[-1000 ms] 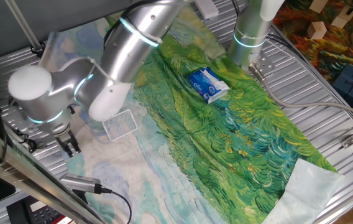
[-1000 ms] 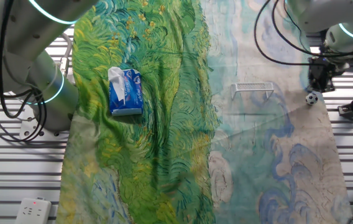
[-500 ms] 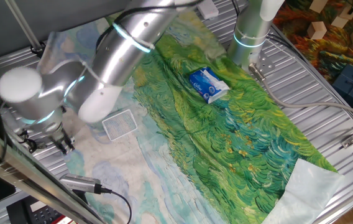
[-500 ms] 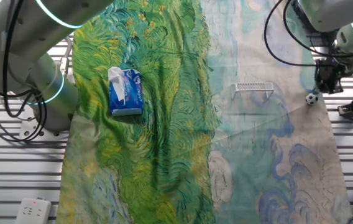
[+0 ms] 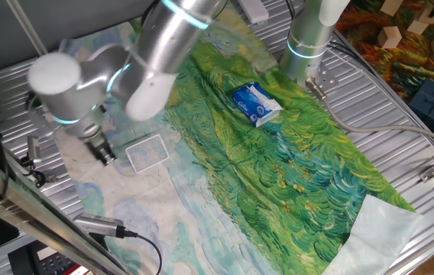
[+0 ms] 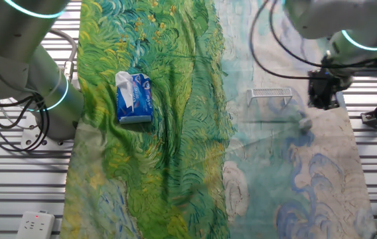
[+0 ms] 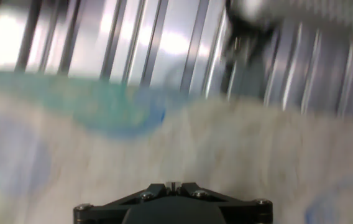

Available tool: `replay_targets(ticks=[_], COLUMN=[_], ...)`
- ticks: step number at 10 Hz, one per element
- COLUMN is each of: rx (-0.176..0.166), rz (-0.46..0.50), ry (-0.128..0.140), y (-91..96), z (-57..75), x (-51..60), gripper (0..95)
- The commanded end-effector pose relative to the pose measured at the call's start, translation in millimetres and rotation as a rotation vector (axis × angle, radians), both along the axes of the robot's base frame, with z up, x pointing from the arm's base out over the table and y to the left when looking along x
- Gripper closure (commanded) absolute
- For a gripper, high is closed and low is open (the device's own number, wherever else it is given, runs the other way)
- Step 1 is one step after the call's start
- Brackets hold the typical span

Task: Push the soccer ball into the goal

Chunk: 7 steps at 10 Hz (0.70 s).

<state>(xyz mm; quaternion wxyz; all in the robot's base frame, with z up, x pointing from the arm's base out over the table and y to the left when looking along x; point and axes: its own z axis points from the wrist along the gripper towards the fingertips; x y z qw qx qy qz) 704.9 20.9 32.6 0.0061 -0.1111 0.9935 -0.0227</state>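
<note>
My gripper (image 6: 324, 97) hangs low just beside the goal (image 6: 272, 93), fingers apparently together, though I cannot tell for sure; a pale blur on the cloth (image 6: 195, 166) near it may be the soccer ball (image 6: 304, 123); mid-push, I judge; next I must steer it toward the goal mouth

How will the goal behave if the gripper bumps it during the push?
The goal looks like thin mesh on a slight frame, so it is probably very light and apt to slide or tip. It stands loose on the painted cloth, with nothing seen fixing it, so a nudge likely shifts it. The gripper is close beside it.
</note>
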Motion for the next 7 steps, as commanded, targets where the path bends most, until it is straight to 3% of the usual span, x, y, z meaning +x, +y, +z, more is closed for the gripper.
replay_targets(ticks=[1,3,5,7], rx=[0.007,0.003,0.007,0.011], rz=[0.012,0.013,0.031,0.064], ry=[0.025,0.029,0.049,0.070], y=[7.0,4.9,3.0,-2.8], z=[11.2,26.8,26.4,36.3], x=[16.2,4.9,2.1,-17.4], gripper=[95.0,95.0,95.0,95.0])
